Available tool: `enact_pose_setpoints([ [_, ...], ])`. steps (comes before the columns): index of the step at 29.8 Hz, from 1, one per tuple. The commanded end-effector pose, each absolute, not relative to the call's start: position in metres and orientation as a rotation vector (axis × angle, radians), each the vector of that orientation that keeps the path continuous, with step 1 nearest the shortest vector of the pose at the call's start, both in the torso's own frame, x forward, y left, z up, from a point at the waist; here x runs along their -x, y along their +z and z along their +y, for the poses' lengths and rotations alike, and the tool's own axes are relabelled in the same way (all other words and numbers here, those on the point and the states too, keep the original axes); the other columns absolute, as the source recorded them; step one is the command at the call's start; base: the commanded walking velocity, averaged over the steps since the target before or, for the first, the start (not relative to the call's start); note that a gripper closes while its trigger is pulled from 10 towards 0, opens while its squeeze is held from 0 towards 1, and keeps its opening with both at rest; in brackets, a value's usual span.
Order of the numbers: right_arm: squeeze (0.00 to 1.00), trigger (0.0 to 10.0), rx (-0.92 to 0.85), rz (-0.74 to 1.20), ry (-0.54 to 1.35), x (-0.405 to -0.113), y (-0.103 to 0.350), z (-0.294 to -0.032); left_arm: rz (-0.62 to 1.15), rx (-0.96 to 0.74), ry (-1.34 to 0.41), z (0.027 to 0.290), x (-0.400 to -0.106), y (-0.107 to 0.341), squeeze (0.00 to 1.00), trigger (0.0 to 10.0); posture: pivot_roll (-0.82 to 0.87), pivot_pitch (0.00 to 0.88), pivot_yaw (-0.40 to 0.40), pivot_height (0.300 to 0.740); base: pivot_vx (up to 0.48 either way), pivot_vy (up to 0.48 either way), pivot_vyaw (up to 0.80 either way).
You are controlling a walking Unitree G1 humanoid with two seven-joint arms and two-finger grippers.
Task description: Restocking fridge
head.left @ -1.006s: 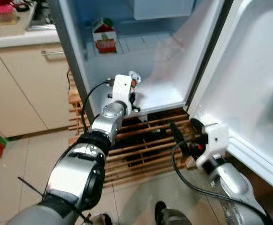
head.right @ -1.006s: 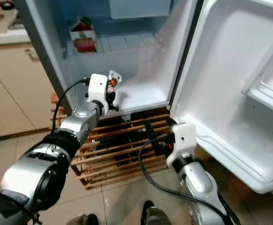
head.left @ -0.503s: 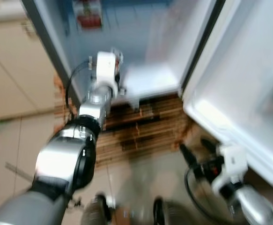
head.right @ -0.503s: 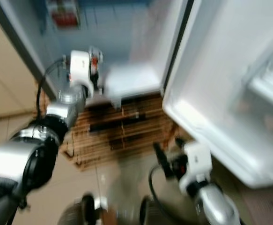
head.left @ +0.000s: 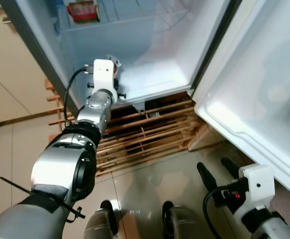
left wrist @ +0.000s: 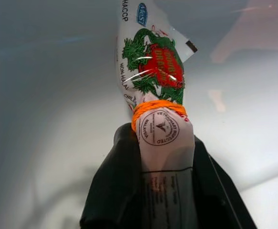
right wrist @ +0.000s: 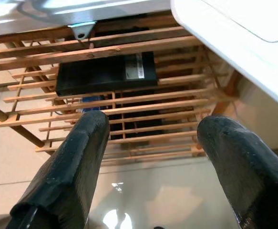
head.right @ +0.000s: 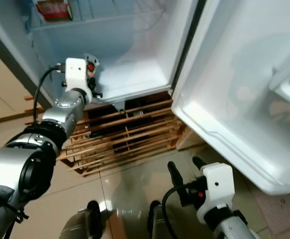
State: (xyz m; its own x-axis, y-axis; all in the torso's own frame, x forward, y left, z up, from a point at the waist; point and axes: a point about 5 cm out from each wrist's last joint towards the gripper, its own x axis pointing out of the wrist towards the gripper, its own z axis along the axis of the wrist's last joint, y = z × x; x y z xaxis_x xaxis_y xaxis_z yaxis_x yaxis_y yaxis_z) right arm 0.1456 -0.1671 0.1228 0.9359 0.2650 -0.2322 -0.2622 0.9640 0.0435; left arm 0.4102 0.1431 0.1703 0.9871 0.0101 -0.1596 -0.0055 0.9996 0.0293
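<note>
Between left tool (left wrist: 153,191) fingers, tied sausage packet (left wrist: 155,100), over fridge floor (head.left: 154,79)

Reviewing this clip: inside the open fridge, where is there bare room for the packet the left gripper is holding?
The white fridge floor ahead of the left gripper, which grips the white printed packet with an orange band, is bare across to the right wall. The wire shelf above is free right of the red carton. The right gripper hangs open over the tiles.
</note>
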Motion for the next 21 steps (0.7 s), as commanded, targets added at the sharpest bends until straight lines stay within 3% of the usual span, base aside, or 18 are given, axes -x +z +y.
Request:
enact_pose_setpoints([
  [1,0.0,10.0,-0.02,0.248,0.265,-0.142,0.125,-0.168,0.172,-0.014,0.049,0.152,-0.41,0.169,0.0,0.8,-0.42,0.322,-0.033,0.74,0.0,0.0,0.0],
  [2,0.0,10.0,-0.02,0.252,0.264,-0.141,0.125,-0.168,0.17,-0.005,0.063,0.154,-0.41,0.171,0.69,10.0,-0.42,0.321,-0.033,0.74,0.0,0.0,0.0],
  [4,0.0,10.0,-0.02,0.254,0.263,-0.14,0.125,-0.168,0.168,0.001,0.072,0.156,-0.411,0.171,0.69,10.0,-0.42,0.321,-0.034,0.74,0.0,0.0,0.0],
  [5,0.0,10.0,-0.02,0.256,0.263,-0.14,0.125,-0.167,0.166,-0.002,0.079,0.158,-0.411,0.172,1.0,10.0,-0.42,0.32,-0.034,0.74,0.0,0.0,0.0],
  [11,0.0,10.0,-0.02,0.263,0.264,-0.139,0.124,-0.167,0.145,-0.003,0.099,0.16,-0.412,0.176,1.0,10.0,-0.42,0.316,-0.034,0.74,0.0,0.0,0.0],
  [21,0.0,10.0,-0.022,0.264,0.273,-0.143,0.123,-0.164,-0.049,-0.053,0.144,0.162,-0.421,0.225,1.0,10.0,-0.41,0.317,-0.034,0.74,0.0,0.0,0.0],
])
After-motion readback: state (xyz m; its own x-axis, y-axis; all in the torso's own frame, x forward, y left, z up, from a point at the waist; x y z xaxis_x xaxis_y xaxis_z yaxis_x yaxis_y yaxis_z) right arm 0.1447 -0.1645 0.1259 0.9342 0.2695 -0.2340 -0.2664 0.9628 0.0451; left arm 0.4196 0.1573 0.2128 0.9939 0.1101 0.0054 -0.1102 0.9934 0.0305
